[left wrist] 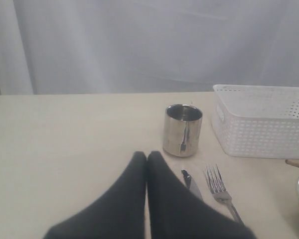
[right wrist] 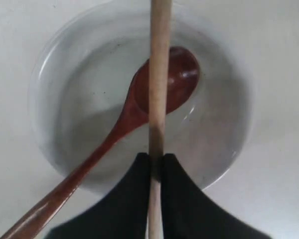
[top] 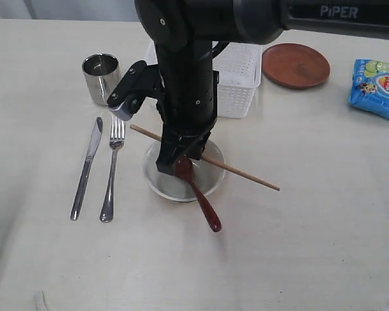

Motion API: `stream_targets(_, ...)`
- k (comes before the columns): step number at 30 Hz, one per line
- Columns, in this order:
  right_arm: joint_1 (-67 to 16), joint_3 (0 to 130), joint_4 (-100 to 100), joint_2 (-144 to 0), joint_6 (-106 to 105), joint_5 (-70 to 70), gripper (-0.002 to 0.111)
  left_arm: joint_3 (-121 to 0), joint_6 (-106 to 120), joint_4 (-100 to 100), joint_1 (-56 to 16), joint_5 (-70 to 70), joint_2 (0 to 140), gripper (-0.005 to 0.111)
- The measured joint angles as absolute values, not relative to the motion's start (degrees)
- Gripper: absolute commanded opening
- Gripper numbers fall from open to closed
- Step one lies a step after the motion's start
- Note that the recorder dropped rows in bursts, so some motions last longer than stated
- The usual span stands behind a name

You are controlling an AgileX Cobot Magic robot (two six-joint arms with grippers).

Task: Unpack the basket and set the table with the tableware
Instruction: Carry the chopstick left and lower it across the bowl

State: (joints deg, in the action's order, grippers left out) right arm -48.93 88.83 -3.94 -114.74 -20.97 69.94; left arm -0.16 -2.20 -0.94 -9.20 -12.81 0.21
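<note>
Knife (top: 85,170), fork (top: 111,170) and steel cup (top: 101,78) are already laid on the table (top: 324,227). The left gripper (left wrist: 147,159) is pinched closed on nothing. The spoon's (top: 201,197) in the bowl (top: 157,183), and the right gripper (right wrist: 157,159) is clamping the chopsticks (top: 246,173) over it, not placed yet. The plate (top: 295,65) is just beside the basket (top: 241,78).

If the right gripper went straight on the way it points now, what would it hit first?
Probably the red-brown wooden spoon lying in the off-white bowl. The right gripper, shut on the wooden chopsticks, points down at it, though depth is unclear.
</note>
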Motion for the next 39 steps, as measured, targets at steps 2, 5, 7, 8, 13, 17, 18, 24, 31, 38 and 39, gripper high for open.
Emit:
stream_targets(2, -48.9, 88.8, -3.9, -114.7, -21.0, 69.9, 0.000, -0.2, -2.2, -0.9, -9.2, -12.8, 0.2, 0.000)
stream_targets(5, -49.6, 88.8, -3.9, -114.9, -21.0, 69.9, 0.000, -0.2, -2.2, -0.9, -9.2, -12.8, 0.2, 0.000)
stream_targets(7, -51.0, 89.7, -4.6, -115.4, -21.0, 69.9, 0.000, -0.2, -2.2, -0.9, -9.2, -12.8, 0.2, 0.000)
stream_targets(8, -52.3, 91.2, -5.6, -115.8, -20.8, 69.9, 0.000, -0.2, -2.2, -0.9, -9.2, -12.8, 0.2, 0.000)
stream_targets(13, -54.4, 94.2, -8.6, -118.1, -18.4, 69.8, 0.000, -0.2, -2.2, -0.9, -9.2, -12.8, 0.2, 0.000)
stream_targets(17, -54.4, 94.2, -11.4, -119.2, -16.5, 69.9, 0.000, -0.2, -2.2, -0.9, -9.2, -12.8, 0.2, 0.000)
stream_targets(18, -54.4, 94.2, -11.5, -119.2, -16.1, 69.9, 0.000, -0.2, -2.2, -0.9, -9.2, -12.8, 0.2, 0.000)
stream_targets(24, -54.4, 91.2, -9.8, -119.2, -15.0, 69.9, 0.000, -0.2, -2.2, -0.9, -9.2, -12.8, 0.2, 0.000)
stream_targets(31, -54.4, 90.8, -9.8, -119.2, -14.9, 69.9, 0.000, -0.2, -2.2, -0.9, -9.2, -12.8, 0.2, 0.000)
stream_targets(38, -54.4, 90.8, -9.7, -119.2, -14.9, 69.9, 0.000, -0.2, -2.2, -0.9, -9.2, -12.8, 0.2, 0.000)
stream_targets(39, -54.4, 90.8, -9.7, -119.2, -14.9, 69.9, 0.000, -0.2, -2.2, -0.9, -9.2, -12.8, 0.2, 0.000)
